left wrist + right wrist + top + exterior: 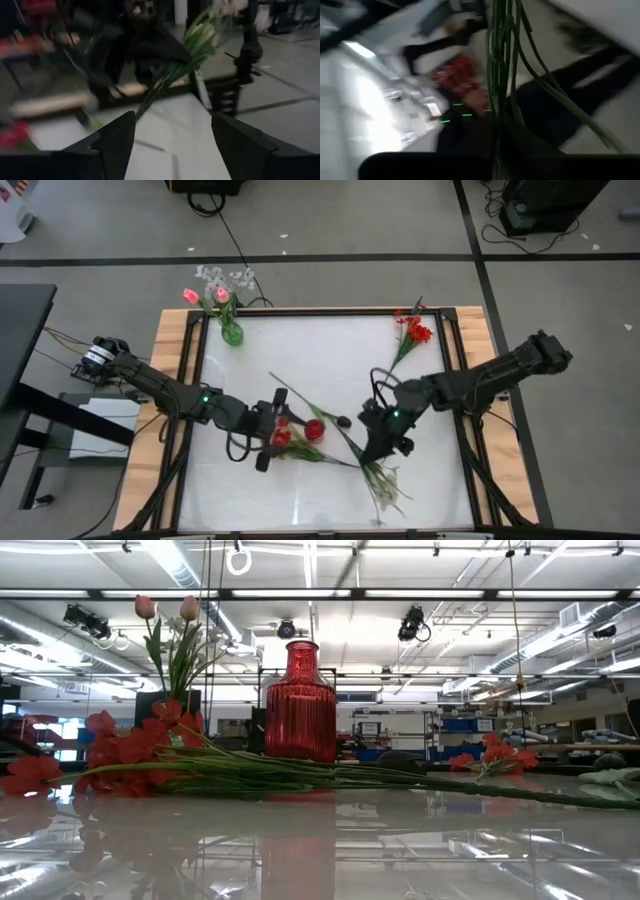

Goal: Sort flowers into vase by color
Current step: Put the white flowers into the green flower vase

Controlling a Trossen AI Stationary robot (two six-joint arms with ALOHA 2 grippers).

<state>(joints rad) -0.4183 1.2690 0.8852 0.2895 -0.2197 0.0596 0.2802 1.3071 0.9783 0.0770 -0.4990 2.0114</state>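
Flowers: we see a loose bunch of flowers (pixel 330 442) lying across the table centre, red blooms at nine o'clock of the red vase (pixel 315 430)
Left gripper (pixel 268 442): fingers spread, holding nothing, beside the red blooms
Right gripper (pixel 375 448): at four o'clock of the red vase, over the stems; it grips them
Sorted: pink tulips (pixel 205 296) in the green vase (pixel 232 333), eleven o'clock
Advice: we should pinch one red stem low, lift clear of the tangle

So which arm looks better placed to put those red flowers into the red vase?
Probably the left. Its gripper sits beside the red flowers and red vase, fingers open. The right gripper is busy over the green stems.
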